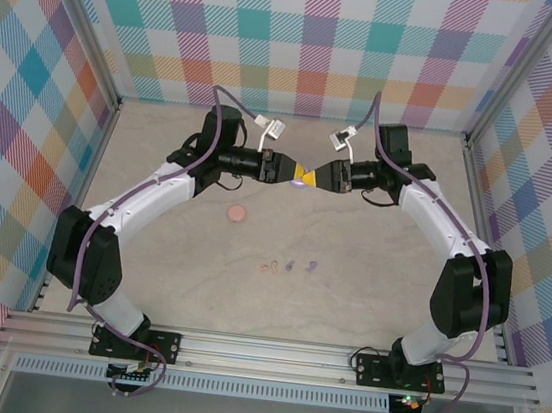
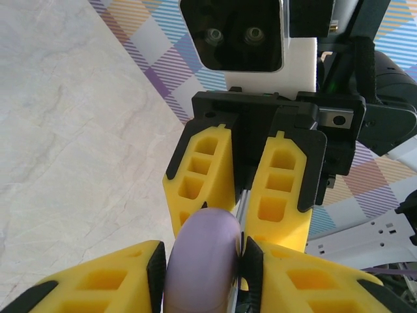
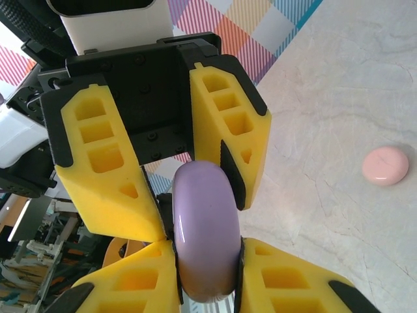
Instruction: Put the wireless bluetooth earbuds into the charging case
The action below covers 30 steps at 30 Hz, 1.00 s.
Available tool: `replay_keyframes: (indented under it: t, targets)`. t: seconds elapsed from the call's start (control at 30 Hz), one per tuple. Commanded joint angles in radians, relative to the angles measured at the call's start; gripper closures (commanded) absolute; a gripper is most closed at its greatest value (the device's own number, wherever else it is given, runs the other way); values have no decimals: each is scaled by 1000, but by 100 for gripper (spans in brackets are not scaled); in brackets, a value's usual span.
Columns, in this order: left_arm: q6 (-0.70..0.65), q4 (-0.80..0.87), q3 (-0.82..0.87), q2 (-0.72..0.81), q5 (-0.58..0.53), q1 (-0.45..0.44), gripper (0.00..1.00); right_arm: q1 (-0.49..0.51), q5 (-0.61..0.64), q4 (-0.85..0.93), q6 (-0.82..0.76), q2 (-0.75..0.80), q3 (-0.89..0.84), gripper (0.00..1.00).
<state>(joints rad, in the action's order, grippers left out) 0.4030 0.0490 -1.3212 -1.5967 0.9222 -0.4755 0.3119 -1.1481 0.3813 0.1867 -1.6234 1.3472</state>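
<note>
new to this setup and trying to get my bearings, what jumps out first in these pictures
The left claw and right claw meet tip to tip above the middle of the table, with a round lilac case sandwiched between them. A pink case lies alone on the table, nearer the arms' bases. The tiny earbuds are scattered a little to its right and nearer still.

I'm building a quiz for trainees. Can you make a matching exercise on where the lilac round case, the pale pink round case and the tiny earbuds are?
1 glossy lilac round case
2 pale pink round case
3 tiny pink and lilac earbuds

a clustered on the table, nearest its front edge
b lying alone on the table
c raised between yellow fingers

Pairs: 1-c, 2-b, 3-a
</note>
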Motion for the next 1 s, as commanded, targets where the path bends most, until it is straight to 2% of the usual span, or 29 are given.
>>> replay_keyframes:
  t: [0.0,0.27,0.53,0.83,0.97]
  targets:
    - [-15,10,-22,51,33,-16,59,5,21,-68,19,31,3,82]
    - [-4,2,5,63,58,-16,58,-11,47,-99,54,49,-2,82]
    - [-2,11,12,63,67,-18,52,-15,45,-129,80,51,0,82]
    - [5,7,5,54,65,-19,56,-14,42,-120,73,56,1,81]
    - [6,6,5,53,67,-20,61,-14,30,-127,77,54,0,81]
